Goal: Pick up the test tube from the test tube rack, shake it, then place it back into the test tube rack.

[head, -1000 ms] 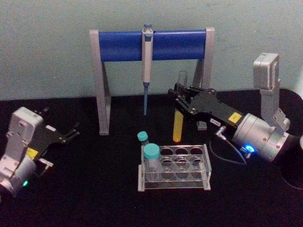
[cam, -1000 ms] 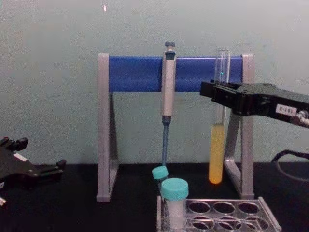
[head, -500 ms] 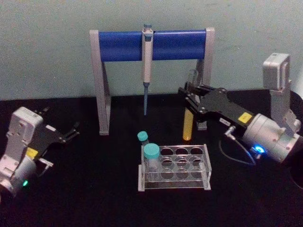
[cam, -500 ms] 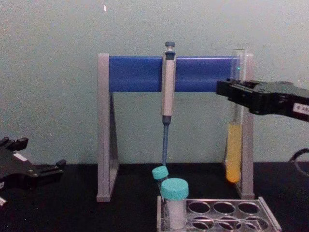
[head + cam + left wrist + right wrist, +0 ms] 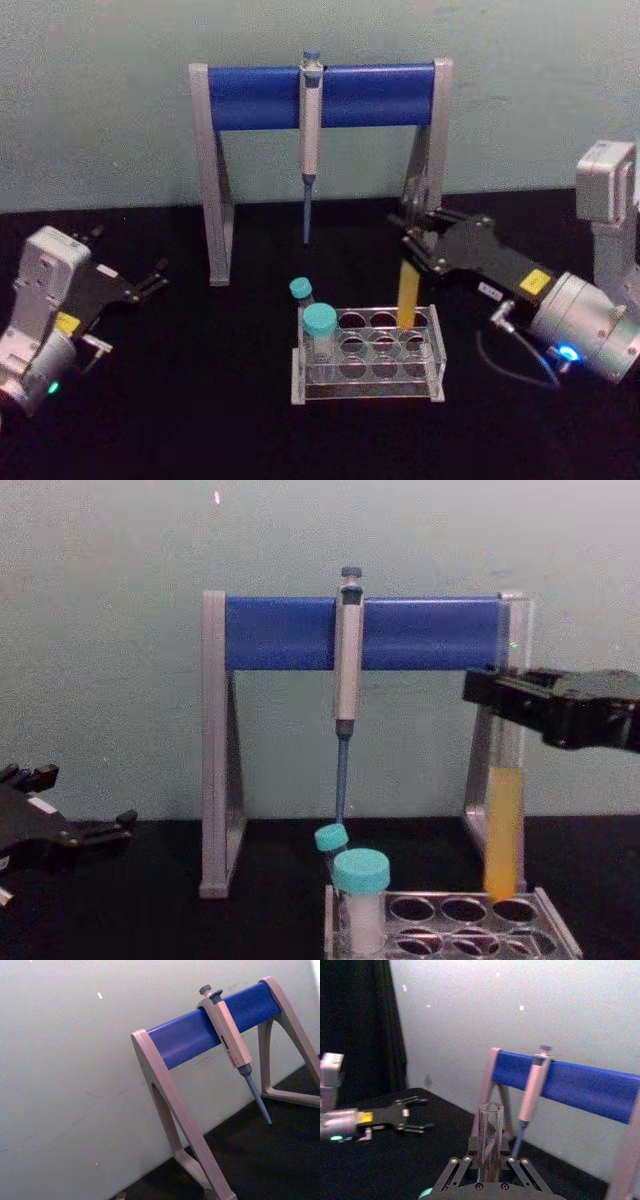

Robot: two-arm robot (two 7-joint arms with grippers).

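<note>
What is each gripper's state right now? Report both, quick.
Left gripper: open, empty, parked at left.
Right gripper: shut on the test tube, upright over the test tube rack.

silver arms w/ black grippers — yellow labels, green/blue leds, grey cable.

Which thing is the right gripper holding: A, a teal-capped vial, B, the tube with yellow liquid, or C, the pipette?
B: the right gripper is shut on the test tube, upright over the test tube rack; the left gripper rests open at left.
</note>
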